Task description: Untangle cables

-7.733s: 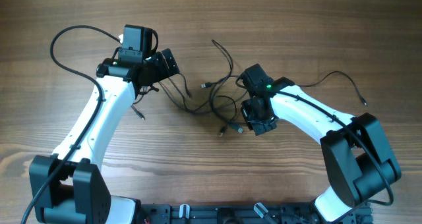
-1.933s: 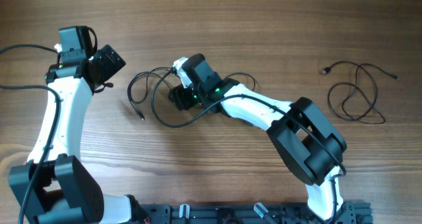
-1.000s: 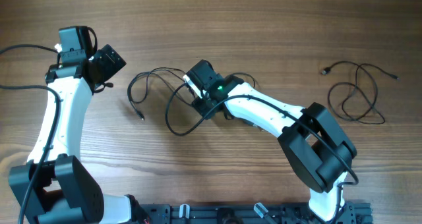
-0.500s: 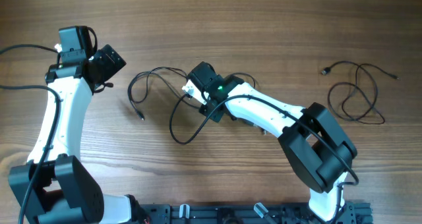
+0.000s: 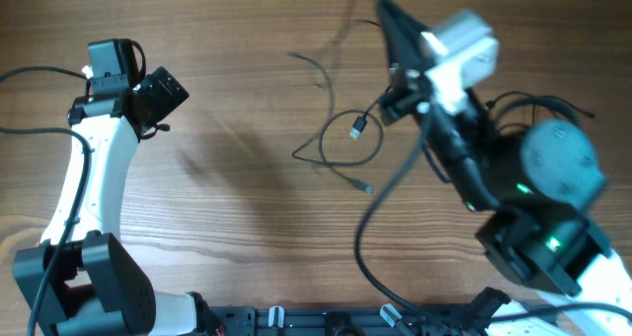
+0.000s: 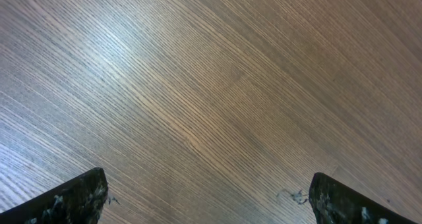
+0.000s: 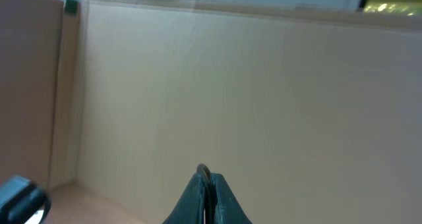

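Observation:
My right gripper (image 5: 383, 10) is raised high toward the overhead camera, blurred, at the top centre. In the right wrist view its fingers (image 7: 208, 179) are pressed together with a sliver of black cable (image 7: 203, 169) pinched at the tips, facing a plain wall. A thin black cable (image 5: 341, 148) trails below it in a loop, with one plug (image 5: 357, 128) inside the loop and another plug (image 5: 365, 187) lower down. My left gripper (image 5: 163, 91) is at the far left, open; in its wrist view the gripper (image 6: 208, 188) frames bare wood only.
A second bundle of thin black cable (image 5: 513, 101) lies at the right, mostly hidden behind my raised right arm (image 5: 513, 178). The left arm's thick wire (image 5: 30, 74) runs off the left edge.
My right arm has swung up off the table, shut on a cable. The cable loop has been dragged from left of centre to the middle. The left arm has moved further left.

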`<state>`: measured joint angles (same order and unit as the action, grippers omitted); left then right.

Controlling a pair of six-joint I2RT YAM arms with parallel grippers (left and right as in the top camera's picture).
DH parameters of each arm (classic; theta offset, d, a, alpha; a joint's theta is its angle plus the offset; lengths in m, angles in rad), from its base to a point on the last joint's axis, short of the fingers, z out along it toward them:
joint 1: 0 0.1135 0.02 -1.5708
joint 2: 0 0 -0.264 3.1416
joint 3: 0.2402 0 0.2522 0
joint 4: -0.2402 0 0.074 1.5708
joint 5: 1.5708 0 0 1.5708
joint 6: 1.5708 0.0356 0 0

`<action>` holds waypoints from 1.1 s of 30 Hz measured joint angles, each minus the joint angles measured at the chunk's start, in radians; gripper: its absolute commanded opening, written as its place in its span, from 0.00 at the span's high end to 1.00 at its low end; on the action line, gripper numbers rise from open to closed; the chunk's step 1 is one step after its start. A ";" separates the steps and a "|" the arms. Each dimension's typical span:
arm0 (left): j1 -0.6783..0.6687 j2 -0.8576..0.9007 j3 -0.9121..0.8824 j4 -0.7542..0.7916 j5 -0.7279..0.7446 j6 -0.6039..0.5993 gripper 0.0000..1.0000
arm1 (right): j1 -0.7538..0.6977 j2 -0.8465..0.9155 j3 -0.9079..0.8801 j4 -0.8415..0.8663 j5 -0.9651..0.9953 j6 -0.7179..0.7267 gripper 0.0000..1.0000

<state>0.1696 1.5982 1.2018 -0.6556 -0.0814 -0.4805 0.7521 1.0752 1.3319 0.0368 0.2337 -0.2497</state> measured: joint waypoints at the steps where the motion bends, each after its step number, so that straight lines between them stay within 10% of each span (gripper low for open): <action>1: 0.000 0.000 0.000 0.000 0.000 0.000 0.00 | 0.000 -0.008 0.000 0.008 0.016 0.002 0.96; 22: 0.000 0.000 0.000 0.025 0.020 0.000 0.00 | 0.000 0.159 -0.001 0.025 0.310 0.026 0.96; 29: -0.058 0.005 0.000 -0.013 0.934 0.598 0.00 | 0.000 0.159 -0.001 0.015 0.310 0.026 0.96; 33: -0.165 0.008 0.000 -0.097 1.072 0.800 0.00 | 0.000 0.159 -0.001 0.015 0.311 0.026 0.96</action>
<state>0.0044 1.6058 1.2022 -0.7528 0.9909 0.3191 0.7521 1.2346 1.3308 0.0521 0.5442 -0.2237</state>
